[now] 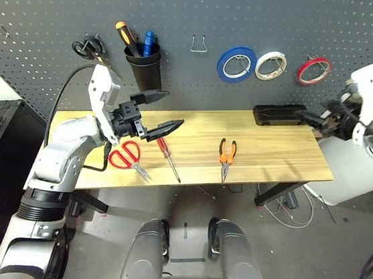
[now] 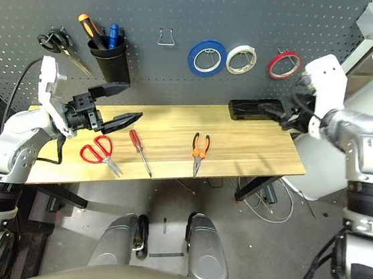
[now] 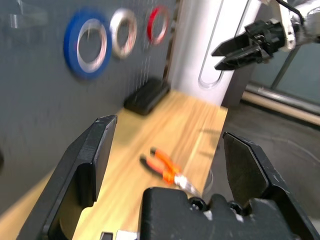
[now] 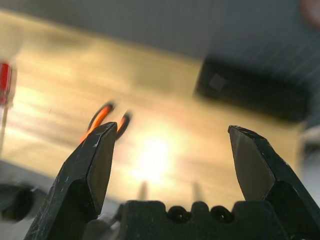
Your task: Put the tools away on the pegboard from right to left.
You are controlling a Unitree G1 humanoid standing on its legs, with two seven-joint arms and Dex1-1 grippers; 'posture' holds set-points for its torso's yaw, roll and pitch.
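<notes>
Lying flat, orange-and-black-handled pliers [image 1: 227, 159]; left tool [image 1: 166, 114], right tool [image 4: 170, 175] apart.

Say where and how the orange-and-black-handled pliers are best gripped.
Probably across both handles of the orange-and-black-handled metal pliers, just above the pivot, coming straight down with the jaws either side. They lie flat on the wooden table, handles slightly spread towards the grey pegboard and tip towards the robot, so the narrow part near the pivot suits a pinch.

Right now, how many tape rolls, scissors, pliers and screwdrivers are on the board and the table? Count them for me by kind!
Tape rolls: 3
Scissors: 2
Pliers: 1
Screwdrivers: 1 on the table, plus an orange-and-black handle in the cup, kind unclear
Total: 7, leaving that handle out
</notes>
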